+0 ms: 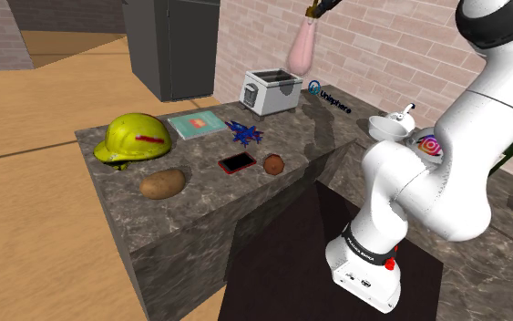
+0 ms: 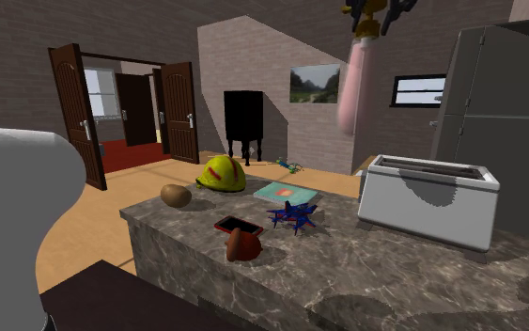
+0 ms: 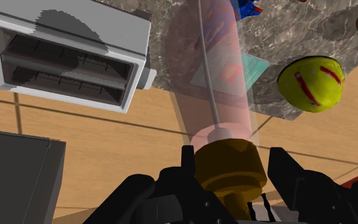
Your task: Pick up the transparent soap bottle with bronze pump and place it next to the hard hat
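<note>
A transparent pinkish soap bottle (image 1: 301,46) (image 2: 354,85) (image 3: 212,83) hangs high above the counter, body pointing down. My gripper (image 1: 323,7) (image 2: 370,9) (image 3: 234,168) is shut on its bronze pump (image 3: 228,167), one black finger on each side. The bottle is above the toaster end of the counter. A yellow hard hat (image 1: 134,137) (image 2: 221,173) (image 3: 311,81) with a red stripe sits at the counter's far end, well apart from the bottle.
On the dark marble counter (image 1: 200,196) are a white toaster (image 1: 271,91) (image 2: 428,199) (image 3: 69,60), a teal book (image 1: 196,124), a blue spiky toy (image 1: 243,131), a red phone (image 1: 238,163), a brown ball (image 1: 273,163) and a potato (image 1: 162,183). A dark cabinet (image 1: 172,46) stands behind.
</note>
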You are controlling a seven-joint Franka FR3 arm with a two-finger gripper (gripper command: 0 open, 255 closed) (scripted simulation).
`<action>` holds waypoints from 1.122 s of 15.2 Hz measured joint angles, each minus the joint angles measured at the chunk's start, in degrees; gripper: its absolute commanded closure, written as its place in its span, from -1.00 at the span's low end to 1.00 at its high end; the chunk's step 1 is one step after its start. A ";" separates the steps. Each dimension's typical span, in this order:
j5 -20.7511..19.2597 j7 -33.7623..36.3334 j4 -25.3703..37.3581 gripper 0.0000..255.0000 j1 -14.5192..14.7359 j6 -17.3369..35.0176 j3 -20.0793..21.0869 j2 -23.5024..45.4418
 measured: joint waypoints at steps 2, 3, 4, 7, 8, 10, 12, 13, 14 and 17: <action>-0.93 1.14 2.25 1.00 1.44 -1.46 -0.56 -0.71; -1.93 2.01 3.90 1.00 2.99 -2.28 -1.23 -1.57; -3.07 3.02 5.59 1.00 4.84 -2.99 -1.97 -2.51; -5.11 4.94 9.88 1.00 8.10 -5.50 -3.22 -4.19; -5.64 5.41 11.15 1.00 8.95 -6.29 -3.54 -4.64; -6.98 6.63 13.94 1.00 11.25 -7.81 -4.34 -5.73; -4.91 6.64 11.49 1.00 8.81 -6.82 -2.72 -3.36; -4.00 7.10 10.72 1.00 8.27 -6.34 -1.97 -2.24; -1.83 6.55 8.42 1.00 5.42 -5.49 -0.28 0.06; 5.37 5.07 3.49 1.00 -2.75 -3.79 4.94 7.20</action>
